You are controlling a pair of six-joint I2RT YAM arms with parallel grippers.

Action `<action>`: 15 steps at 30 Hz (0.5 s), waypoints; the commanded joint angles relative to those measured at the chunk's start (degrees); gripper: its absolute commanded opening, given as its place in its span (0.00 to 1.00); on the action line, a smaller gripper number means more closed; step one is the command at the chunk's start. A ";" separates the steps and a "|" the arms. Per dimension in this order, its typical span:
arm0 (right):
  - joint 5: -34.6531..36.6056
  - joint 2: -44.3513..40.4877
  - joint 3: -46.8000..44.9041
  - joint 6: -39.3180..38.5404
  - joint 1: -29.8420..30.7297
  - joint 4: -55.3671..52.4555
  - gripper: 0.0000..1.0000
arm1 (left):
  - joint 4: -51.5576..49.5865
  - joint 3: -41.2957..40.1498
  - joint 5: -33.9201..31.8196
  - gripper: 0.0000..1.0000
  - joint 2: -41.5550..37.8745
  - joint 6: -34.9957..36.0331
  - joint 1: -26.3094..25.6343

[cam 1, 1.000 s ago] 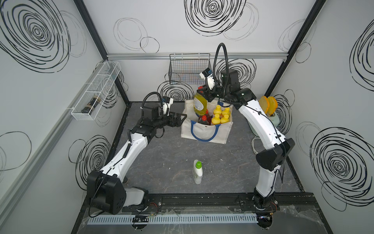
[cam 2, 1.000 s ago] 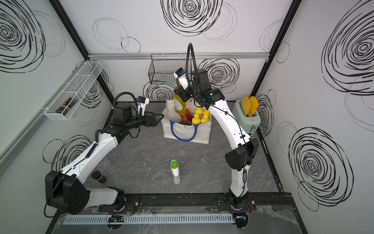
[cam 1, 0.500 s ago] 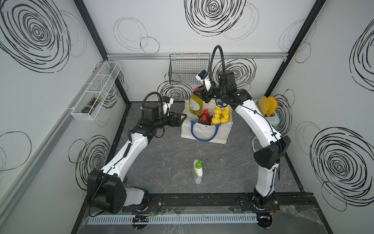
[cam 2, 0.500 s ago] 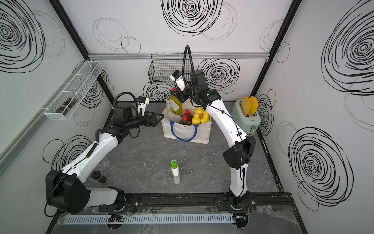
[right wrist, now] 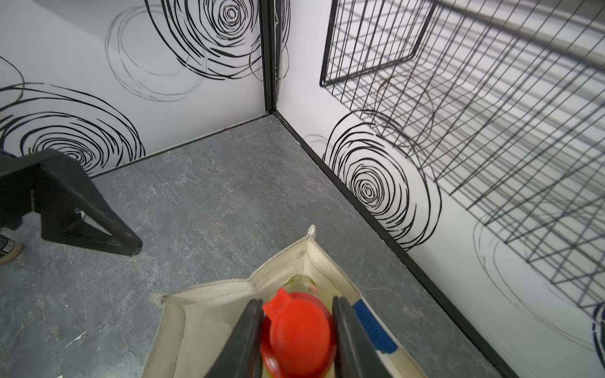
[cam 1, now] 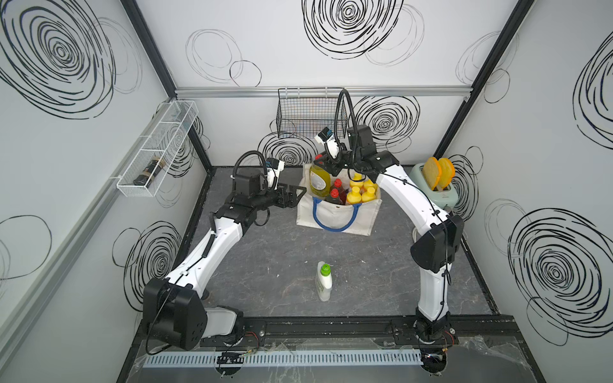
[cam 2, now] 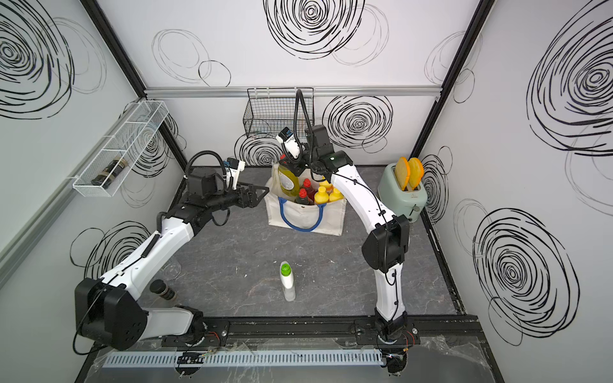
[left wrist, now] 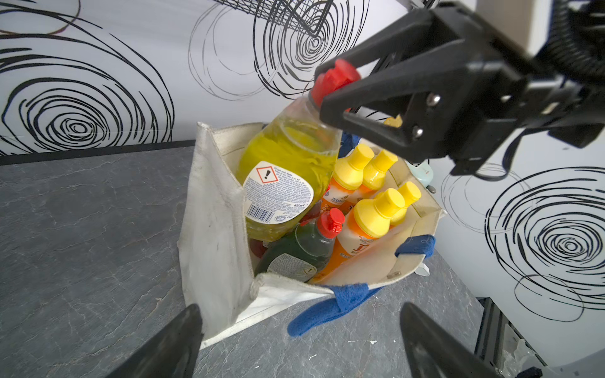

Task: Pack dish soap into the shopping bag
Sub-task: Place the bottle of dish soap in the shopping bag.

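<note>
The shopping bag (cam 1: 366,217) is nearly full at its mouth. The orange bottles (cam 1: 360,194) pack the side nearer the right arm, the red-capped bottles (cam 1: 335,192) take the middle, and the yellow bottle (cam 1: 319,180), pinched at its neck by the right gripper (left wrist: 322,91), takes the far corner. The left gripper (cam 1: 300,197), jaws spread wide, stands just beside the bag's other wall. The floor (cam 1: 272,252) in front is free but for the white bottle (cam 1: 323,282).

1. The left arm (cam 1: 215,245) rises from its base, bends at the elbow, and reaches forward with the forearm roughly level.
2. The left gripper (cam 1: 298,197) has its jaws spread wide and holds nothing.
3. The right arm (cam 1: 408,195) arches high from its base, with the wrist roughly level.
4. The right gripper (cam 1: 327,166) points left, jaws clamped on the red-capped neck of the yellow dish soap bottle (left wrist: 288,170), which hangs tilted below it.
5. The left gripper sits near the right gripper, lower and to one side, without touching it.
</note>
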 commanded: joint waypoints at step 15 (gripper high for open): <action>1.29 -5.94 -11.23 -2.13 1.10 13.86 0.00 | 3.38 -0.88 0.42 0.96 -0.46 0.23 0.29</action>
